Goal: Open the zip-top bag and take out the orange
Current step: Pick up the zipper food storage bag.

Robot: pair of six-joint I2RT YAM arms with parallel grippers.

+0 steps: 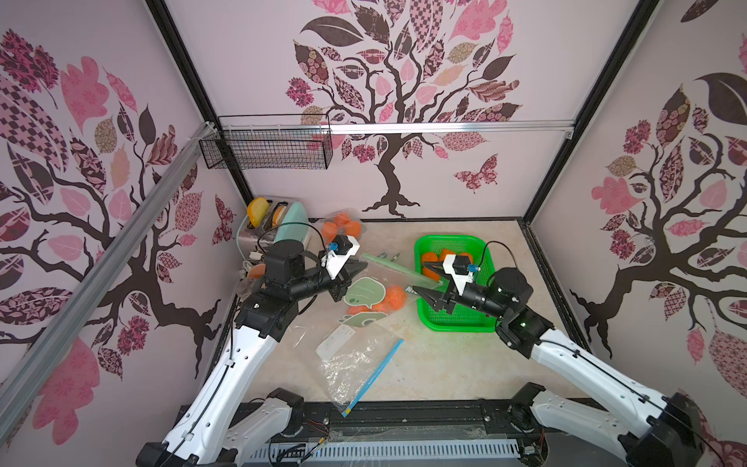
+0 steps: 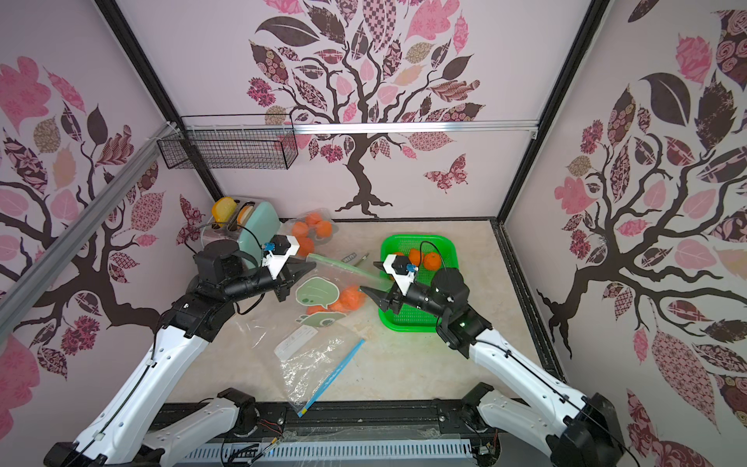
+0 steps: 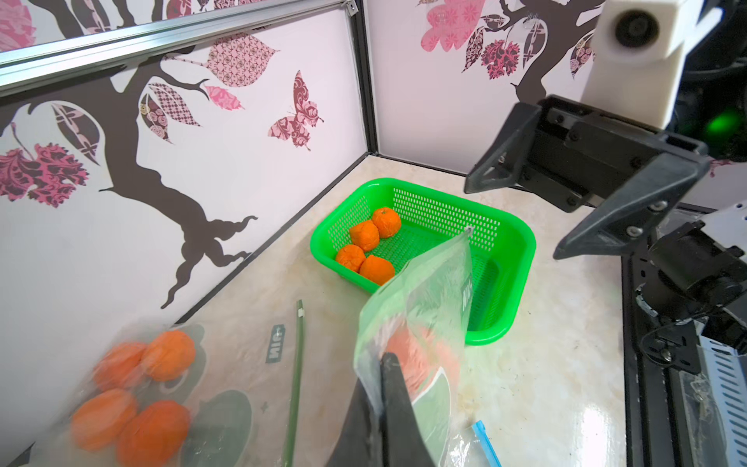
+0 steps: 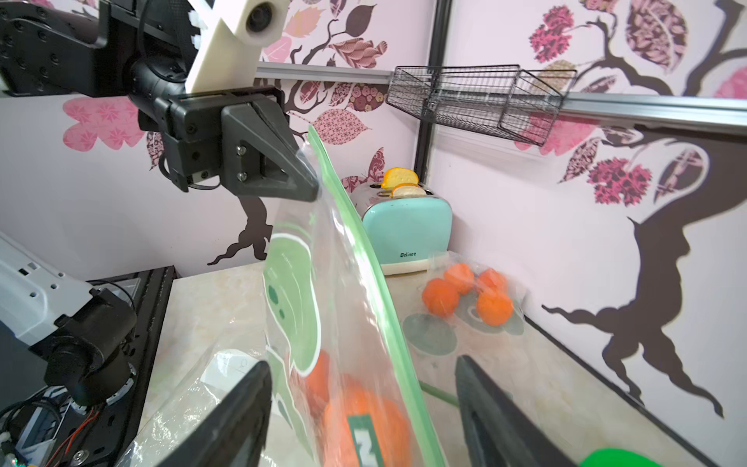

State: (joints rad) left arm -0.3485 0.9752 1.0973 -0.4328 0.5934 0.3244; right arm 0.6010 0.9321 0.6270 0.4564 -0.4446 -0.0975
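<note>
Clear zip-top bag with green zip strip and green bubble print (image 1: 366, 293) sits mid-bench (image 1: 444, 364), raised at one end. Left fingers (image 1: 361, 265) are clenched on the bag's 10 o'clock corner, beside the strip. Right fingers (image 1: 428, 296) are released and spread to either side of the strip's 3 o'clock end; contact with the film cannot be made out. Round orange (image 1: 395, 297) lies low inside the bag, at 4 o'clock from the left fingers and 8 o'clock from the right fingers, touching neither. Green plastic basket (image 1: 456, 325) lies under the right wrist.

place: lab test cell | cues: alu frame (image 1: 444, 127), decal walls (image 1: 258, 60), toaster (image 4: 408, 230)
</note>
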